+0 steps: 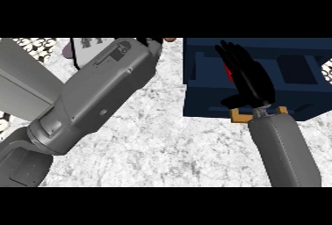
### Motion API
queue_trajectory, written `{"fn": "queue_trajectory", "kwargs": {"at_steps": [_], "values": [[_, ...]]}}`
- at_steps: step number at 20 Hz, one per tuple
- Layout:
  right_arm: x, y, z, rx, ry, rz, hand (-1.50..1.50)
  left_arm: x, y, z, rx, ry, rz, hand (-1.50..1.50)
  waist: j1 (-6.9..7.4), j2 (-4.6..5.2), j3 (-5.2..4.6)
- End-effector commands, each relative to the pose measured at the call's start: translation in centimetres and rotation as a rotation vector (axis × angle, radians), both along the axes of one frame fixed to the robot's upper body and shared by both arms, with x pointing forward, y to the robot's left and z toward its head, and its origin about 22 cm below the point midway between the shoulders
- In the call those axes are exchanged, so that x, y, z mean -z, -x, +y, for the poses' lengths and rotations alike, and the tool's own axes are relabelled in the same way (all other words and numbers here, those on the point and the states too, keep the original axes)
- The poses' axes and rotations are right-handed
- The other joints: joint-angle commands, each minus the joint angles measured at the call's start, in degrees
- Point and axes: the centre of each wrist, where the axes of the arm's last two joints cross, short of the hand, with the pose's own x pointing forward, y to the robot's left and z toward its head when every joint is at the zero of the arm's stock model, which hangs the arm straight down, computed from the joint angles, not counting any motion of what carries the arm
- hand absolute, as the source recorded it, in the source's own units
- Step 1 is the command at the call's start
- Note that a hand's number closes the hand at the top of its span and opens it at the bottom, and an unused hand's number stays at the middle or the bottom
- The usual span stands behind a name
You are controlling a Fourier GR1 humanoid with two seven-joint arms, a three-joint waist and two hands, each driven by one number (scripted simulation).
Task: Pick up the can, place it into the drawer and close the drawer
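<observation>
**Over the open drawer: right hand above a red object**

Over the dark blue open drawer [201,94] at upper right, black fingers [235,55] of the right hand [250,83] stand straight and close together, pointing toward the far side. They curl round nothing that shows. Thumb sticks out to the left, low on the hand, near the drawer's front wall.

Through a gap between the fingers, on the left part of the hand, a small patch of red [226,69] peeks out. Likely the red can, lying inside the drawer and mostly hidden behind the hand. Whether the hand touches it cannot be told.

Below the hand, the wrist crosses a tan bracket-shaped handle [239,116] on the drawer's front edge. Grey right forearm [285,151] runs from there down to the lower right edge.

Drawer interior shows a flat dark patch to the right of the hand. Drawer stands pulled out over the white and grey speckled stone counter [168,145].

Left side: the big grey left forearm [97,92] slants from lower left up toward top centre. Only a sliver of the black left hand [153,42] shows at the top edge; its finger state cannot be told.

Behind that forearm, a white panel with dark markings [84,46] sits at the top. A plain grey slab [23,88] lies at far left, with a black-and-white patterned surface [35,44] beyond it.
</observation>
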Motion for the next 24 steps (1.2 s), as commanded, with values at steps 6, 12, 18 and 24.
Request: {"fn": "queue_trajectory", "kwargs": {"at_steps": [6,12,18,24], "values": [[5.4,-3.8,0.7,0.073,0.108,0.01,-1.5,1.3,0.8,3.1,-0.009,-0.018,0.005,-1.5,0.51,0.26,0.04],[4.8,-5.8,1.4,0.128,0.112,-0.063,-1.5,-0.8,1.1,4.5,-0.018,-0.002,0.004,-1.5,0.1,0.32,0.05],[6.0,-6.4,0.0,0.172,0.112,-0.097,-1.5,-0.1,2.0,6.0,-0.032,0.005,0.0,-1.5,0.92,0.54,0.07],[3.9,-8.3,-0.3,0.184,0.102,-0.158,-1.5,-2.2,2.1,7.5,0.005,-0.001,0.003,-1.5,1.67,1.1,0.12]]}}
